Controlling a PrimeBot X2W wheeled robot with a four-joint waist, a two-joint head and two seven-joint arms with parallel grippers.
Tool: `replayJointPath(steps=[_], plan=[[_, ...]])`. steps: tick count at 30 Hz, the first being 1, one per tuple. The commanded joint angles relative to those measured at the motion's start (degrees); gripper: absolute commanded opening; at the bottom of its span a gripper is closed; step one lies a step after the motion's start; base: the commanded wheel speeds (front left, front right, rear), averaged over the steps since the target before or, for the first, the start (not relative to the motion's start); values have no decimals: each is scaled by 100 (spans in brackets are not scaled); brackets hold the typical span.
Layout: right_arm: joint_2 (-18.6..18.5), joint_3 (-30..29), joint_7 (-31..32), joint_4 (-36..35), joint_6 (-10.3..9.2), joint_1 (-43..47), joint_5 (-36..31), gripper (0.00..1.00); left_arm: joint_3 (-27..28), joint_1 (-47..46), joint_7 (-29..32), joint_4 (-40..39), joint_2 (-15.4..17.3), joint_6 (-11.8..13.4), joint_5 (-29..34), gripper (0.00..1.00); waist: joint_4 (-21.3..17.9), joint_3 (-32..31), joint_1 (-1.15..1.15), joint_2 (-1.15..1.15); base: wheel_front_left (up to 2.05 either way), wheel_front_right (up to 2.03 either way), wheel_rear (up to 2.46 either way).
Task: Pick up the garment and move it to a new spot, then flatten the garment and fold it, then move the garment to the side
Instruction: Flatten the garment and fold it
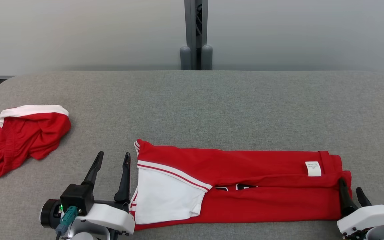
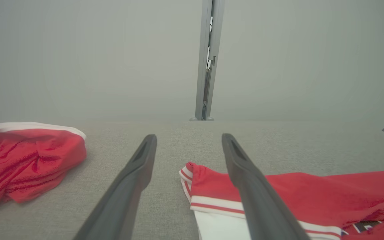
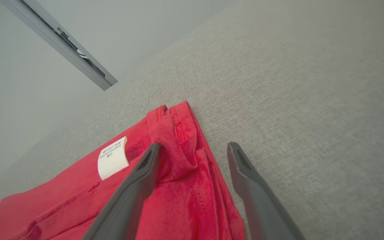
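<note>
Head view: folded red garment (image 1: 245,186) lies along the bench's (image 1: 212,106) near edge.
Left wrist view: left end effector (image 2: 188,136) wide, empty, just beside the garment's left end.
Right wrist view: right end effector (image 3: 193,144) wide, empty, over the right hem; pinching one layer would likely spill the fold.

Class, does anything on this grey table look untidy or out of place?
Yes. On the folded shirt, the care label shows at the right end, and a white panel pokes out unevenly at the left. A second red garment lies crumpled near the left edge of the table.
</note>
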Motion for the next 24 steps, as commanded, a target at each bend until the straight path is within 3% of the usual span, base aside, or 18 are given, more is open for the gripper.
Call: replayJointPath(steps=[1,14,24], plan=[[-20,22,-8,64,2,-88,61,100,32,-110,-15,-19,19,-35,39,100,65,65,0,0,0,0,0],[52,-22,-1,480,2,-204,507,100,42,-248,-16,-30,18,-88,80,100,226,249,0,0,0,0,0],[172,361,14,491,2,-248,924,100,88,-264,-16,23,19,-91,119,100,238,243,0,0,0,0,0]])
